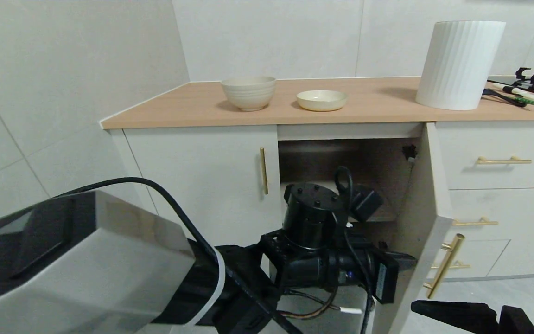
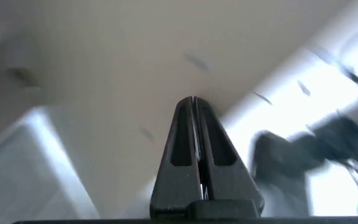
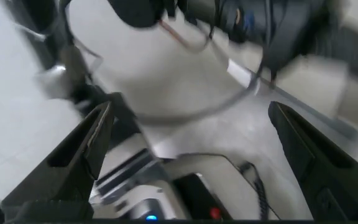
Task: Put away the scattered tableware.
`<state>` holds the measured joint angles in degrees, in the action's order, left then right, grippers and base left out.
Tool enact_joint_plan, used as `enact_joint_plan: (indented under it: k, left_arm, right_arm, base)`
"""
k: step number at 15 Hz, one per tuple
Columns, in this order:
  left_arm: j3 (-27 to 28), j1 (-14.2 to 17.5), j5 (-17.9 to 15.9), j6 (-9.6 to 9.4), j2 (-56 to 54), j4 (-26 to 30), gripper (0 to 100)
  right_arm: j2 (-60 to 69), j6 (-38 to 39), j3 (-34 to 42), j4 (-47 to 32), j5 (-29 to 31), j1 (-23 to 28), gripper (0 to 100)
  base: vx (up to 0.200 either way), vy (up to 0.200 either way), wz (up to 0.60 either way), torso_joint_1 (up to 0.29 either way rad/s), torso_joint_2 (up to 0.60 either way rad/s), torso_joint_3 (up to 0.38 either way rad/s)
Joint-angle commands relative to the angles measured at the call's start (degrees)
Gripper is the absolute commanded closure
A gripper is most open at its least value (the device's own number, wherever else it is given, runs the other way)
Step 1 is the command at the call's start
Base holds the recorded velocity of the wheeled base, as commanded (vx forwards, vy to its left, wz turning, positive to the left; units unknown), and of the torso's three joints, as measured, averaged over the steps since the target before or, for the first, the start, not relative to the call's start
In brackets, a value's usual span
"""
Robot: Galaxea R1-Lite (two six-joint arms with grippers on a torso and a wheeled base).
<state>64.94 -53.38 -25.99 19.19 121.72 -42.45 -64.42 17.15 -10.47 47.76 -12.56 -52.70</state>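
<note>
Bowl (image 1: 248, 93) and shallow dish (image 1: 321, 100) stand mouth-up on the desk (image 1: 378, 99), near each other but apart, the bowl toward the desk's left end by the wall. Both are round, so neither has a long axis.

The open cupboard (image 1: 322, 160) sits below the dish, and its lower part is hidden behind the left arm (image 1: 313, 232), which hangs low in front of it. Dark utensils (image 1: 522, 90) on the desk's far right are cut off by the picture's edge and hard to make out; their long axes run roughly along the desk.

In the left wrist view the left jaws are pressed together with nothing between them, against a pale blurred surface. In the right wrist view the right jaws stand wide apart and empty; beyond them are blurred cables and dark parts.

A stretch of bare desk lies between the dish and the tall white ribbed container (image 1: 461, 65). Both pieces sit back from the front edge. The open cupboard door (image 1: 427, 185) swings out on the cupboard's right, with drawers (image 1: 499, 157) beyond it.
</note>
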Motion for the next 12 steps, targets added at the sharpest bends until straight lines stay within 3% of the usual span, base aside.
enact_joint_plan:
  k: [1,3,6,8,12]
  left_arm:
    - [-1.6,-1.3,0.1,-0.73,-3.9,1.1,100]
    - [-3.2,1.1,0.2,-0.64,-3.9,0.9,100]
    - [-7.2,4.4,3.3,-0.64,-7.6,-0.6,100]
    - [-12.7,9.2,6.9,-1.08,-14.7,-2.0,100]
    - [-24.2,21.0,7.3,-3.90,-28.9,-1.7,100]
  right_arm:
    - [3.3,0.0,0.7,0.0,-1.3,-0.3,0]
    - [3.7,0.0,0.6,0.0,-1.9,-0.3,0]
    - [2.9,0.1,-0.2,0.0,-1.3,0.1,0]
    - [-2.5,0.0,-4.8,-0.8,0.7,5.8,0]
    - [-8.4,-0.7,-17.5,-10.1,2.8,13.2,0]
  base:
    - [0.000,0.000,0.00,0.000,0.00,0.000]
    - [0.000,0.000,0.00,0.000,0.00,0.000]
    - [0.000,0.000,0.00,0.000,0.00,0.000]
    - [0.000,0.000,0.00,0.000,0.00,0.000]
    - [0.000,0.000,0.00,0.000,0.00,0.000]
